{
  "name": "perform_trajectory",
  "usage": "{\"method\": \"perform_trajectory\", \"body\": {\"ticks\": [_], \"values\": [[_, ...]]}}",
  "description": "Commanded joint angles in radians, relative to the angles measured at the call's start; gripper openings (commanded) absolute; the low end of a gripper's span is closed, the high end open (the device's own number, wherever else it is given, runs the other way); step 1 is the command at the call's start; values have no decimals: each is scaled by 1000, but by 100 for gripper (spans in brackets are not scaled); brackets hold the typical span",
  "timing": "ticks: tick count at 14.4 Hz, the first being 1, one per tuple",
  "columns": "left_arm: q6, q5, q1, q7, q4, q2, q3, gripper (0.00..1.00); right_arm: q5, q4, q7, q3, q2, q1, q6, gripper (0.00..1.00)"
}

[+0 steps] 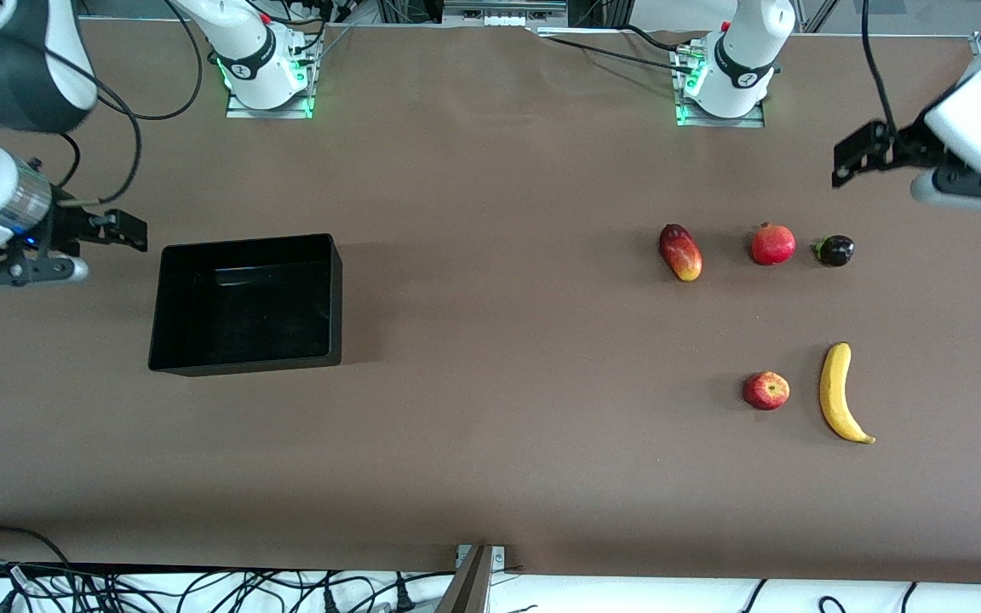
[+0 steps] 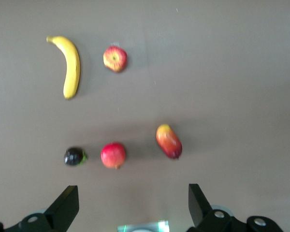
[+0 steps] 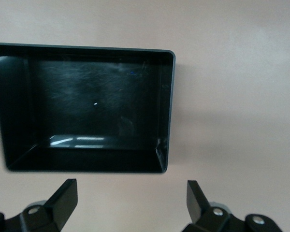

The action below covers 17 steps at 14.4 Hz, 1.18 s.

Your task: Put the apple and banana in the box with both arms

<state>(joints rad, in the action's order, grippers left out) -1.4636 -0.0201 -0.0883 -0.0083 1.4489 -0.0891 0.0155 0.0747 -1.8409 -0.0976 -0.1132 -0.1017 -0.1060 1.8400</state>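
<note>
Lying on the matte brown table (image 1: 490,426), the curved banana (image 1: 840,393) neighbours the round apple (image 1: 766,391); glossy box (image 1: 248,366) sits empty; left gripper (image 2: 133,203) and right gripper (image 3: 132,199) hang wide, empty.

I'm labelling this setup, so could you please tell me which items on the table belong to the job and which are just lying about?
Part of the job:
- apple, beside the banana
- banana, toward the left arm's end
- box, empty, toward the right arm's end

Just lying about, in a row farther from the front camera than the apple:
- elongated red-yellow fruit
- round red fruit
- small dark fruit
</note>
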Motion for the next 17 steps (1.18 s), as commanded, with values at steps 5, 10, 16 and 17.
{"method": "perform_trajectory", "body": {"ticks": [5, 10, 16, 17], "values": [[-387, -21, 51, 80, 30, -297, 0, 100, 8, -170, -99, -98, -118, 12, 318, 100], [-613, 23, 53, 91, 44, -454, 0, 100, -10, -282, -99, -109, -170, 35, 479, 100], [-805, 89, 91, 99, 45, -578, 1, 100, -79, -282, -109, -108, -248, 37, 518, 100], [-833, 89, 96, 99, 45, -593, 1, 100, -79, -282, -111, -109, -253, 40, 519, 97]]}}
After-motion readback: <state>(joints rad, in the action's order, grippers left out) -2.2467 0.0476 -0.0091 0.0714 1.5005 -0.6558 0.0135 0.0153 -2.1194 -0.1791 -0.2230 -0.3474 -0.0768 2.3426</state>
